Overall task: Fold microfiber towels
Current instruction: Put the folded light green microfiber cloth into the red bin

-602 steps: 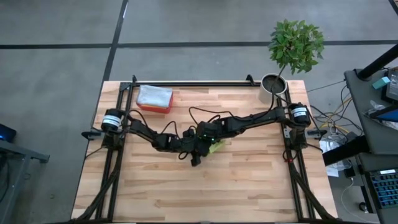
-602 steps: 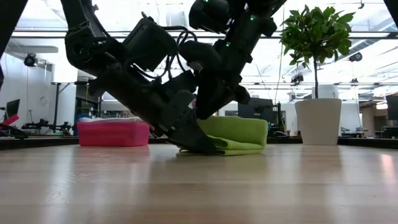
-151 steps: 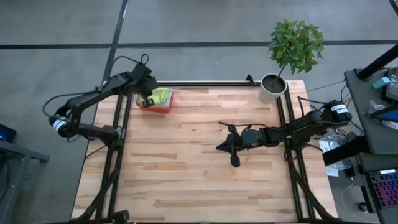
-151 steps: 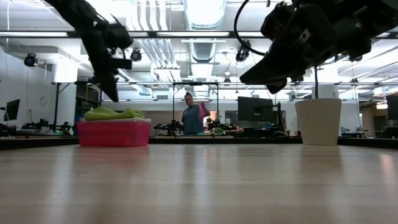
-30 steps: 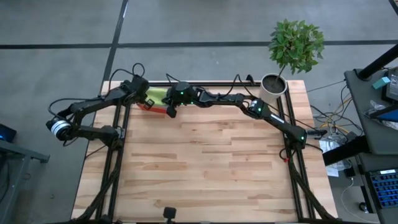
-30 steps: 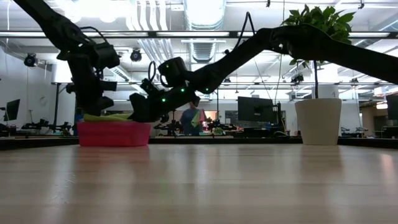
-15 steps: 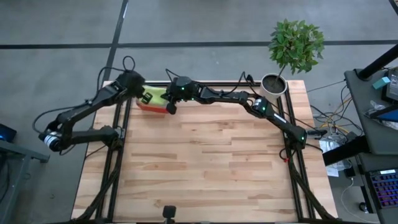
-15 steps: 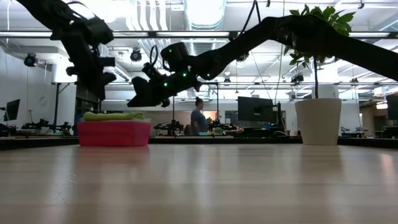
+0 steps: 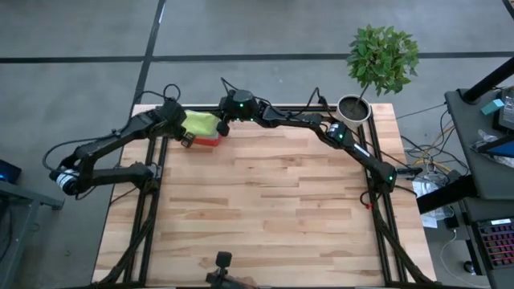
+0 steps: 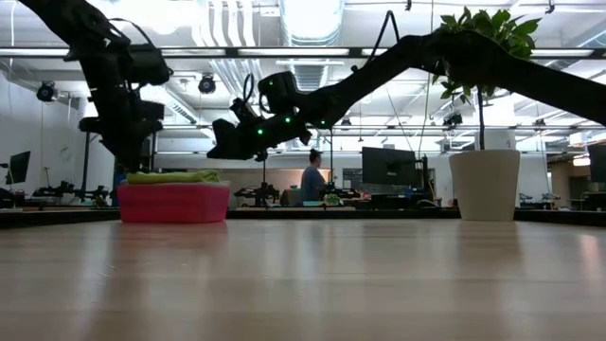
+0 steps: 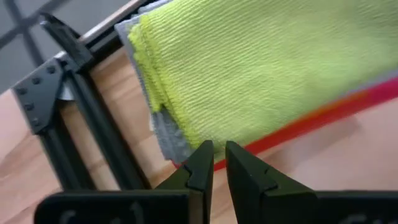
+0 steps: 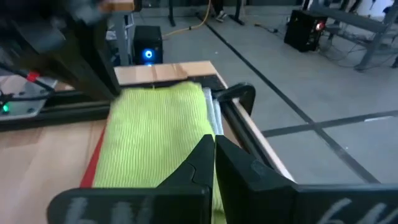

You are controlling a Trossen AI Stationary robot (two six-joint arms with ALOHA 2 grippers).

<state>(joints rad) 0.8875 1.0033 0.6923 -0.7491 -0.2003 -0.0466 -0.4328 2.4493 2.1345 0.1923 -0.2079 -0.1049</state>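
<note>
A lime green folded microfiber towel (image 9: pixel 201 123) lies on top of a stack in the pink-red bin (image 9: pixel 210 140) at the table's far left. A grey towel's edge (image 11: pixel 168 138) shows under it. My left gripper (image 9: pixel 186 138) hovers at the bin's near-left corner; its fingers (image 11: pixel 214 163) are shut to a narrow slit with nothing between them. My right gripper (image 9: pixel 223 127) hangs shut above the bin's right end, clear of the lime towel (image 12: pixel 158 130). In the low view the towel (image 10: pixel 173 176) rests flat on the bin (image 10: pixel 173 203), with both grippers above it.
A white pot with a small tree (image 9: pixel 352 112) stands at the table's far right corner. The black frame rail (image 11: pixel 93 118) runs close beside the bin. The bare wooden tabletop (image 9: pixel 265 209) stretches toward the near edge. A person (image 10: pixel 310 182) stands in the room behind.
My right gripper has risen off the lime towel and moved toward the table's far edge. My left gripper has lifted from the towel and then settled beside the bin's near-left corner. The towel stays flat in the bin.
</note>
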